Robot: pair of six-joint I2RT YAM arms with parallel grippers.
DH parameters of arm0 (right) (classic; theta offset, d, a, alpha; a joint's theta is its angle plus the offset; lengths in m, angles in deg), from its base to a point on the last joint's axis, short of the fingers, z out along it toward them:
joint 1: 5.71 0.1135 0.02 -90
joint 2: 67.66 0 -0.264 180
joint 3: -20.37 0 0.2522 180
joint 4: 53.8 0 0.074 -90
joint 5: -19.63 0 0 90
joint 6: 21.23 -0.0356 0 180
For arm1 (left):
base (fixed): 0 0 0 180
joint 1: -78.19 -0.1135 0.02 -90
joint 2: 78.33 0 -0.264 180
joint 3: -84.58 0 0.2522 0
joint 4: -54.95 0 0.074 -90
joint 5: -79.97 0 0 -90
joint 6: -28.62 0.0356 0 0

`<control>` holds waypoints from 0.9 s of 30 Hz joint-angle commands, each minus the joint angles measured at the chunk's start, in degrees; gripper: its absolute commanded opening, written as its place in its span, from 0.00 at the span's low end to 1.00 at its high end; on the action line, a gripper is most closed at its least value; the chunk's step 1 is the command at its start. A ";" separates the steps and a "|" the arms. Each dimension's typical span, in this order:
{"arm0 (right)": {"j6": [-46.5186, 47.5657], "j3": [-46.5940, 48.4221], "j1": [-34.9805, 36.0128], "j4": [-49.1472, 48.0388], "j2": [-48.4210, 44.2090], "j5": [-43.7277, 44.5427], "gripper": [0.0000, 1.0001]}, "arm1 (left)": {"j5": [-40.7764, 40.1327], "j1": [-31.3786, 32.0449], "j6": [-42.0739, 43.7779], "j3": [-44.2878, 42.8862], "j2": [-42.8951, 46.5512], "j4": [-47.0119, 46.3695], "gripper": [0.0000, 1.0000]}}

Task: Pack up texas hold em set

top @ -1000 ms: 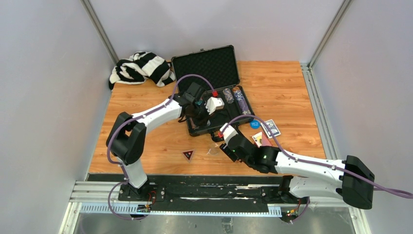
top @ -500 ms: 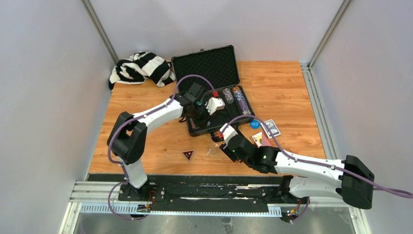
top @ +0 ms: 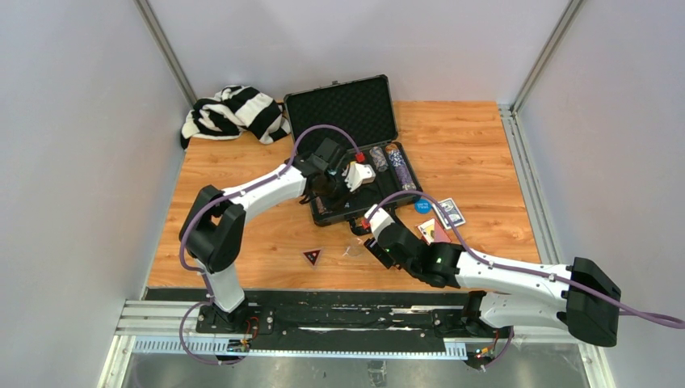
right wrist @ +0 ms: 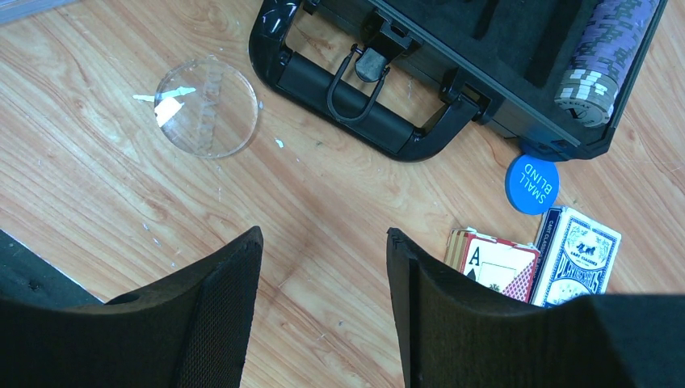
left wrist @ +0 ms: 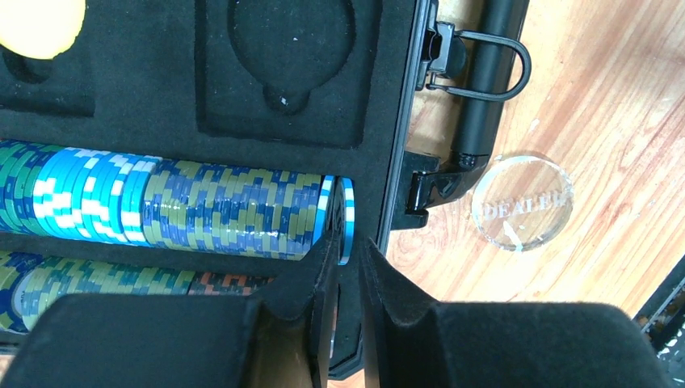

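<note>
Blue poker chip [left wrist: 346,212] at left hand [left wrist: 349,249] tips, case [top: 343,109] open

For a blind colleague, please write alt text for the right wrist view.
The right gripper hangs open above the wooden table. Beyond it lie a clear disc, the open black case, a blue Small Blind disc and two card decks.

I read "DEALER" on the clear disc [left wrist: 521,202] just beside the case handle [left wrist: 483,113]; farther from that handle, "SMALL BLIND" on the blue disc [right wrist: 532,184] and "A" on a card box [right wrist: 493,263].
</note>
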 commanded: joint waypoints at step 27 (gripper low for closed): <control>-10.97 2.43 -11.09 0.89 -2.36 5.36 0.77 | -26.80 -10.01 -34.97 22.12 29.93 -38.50 0.94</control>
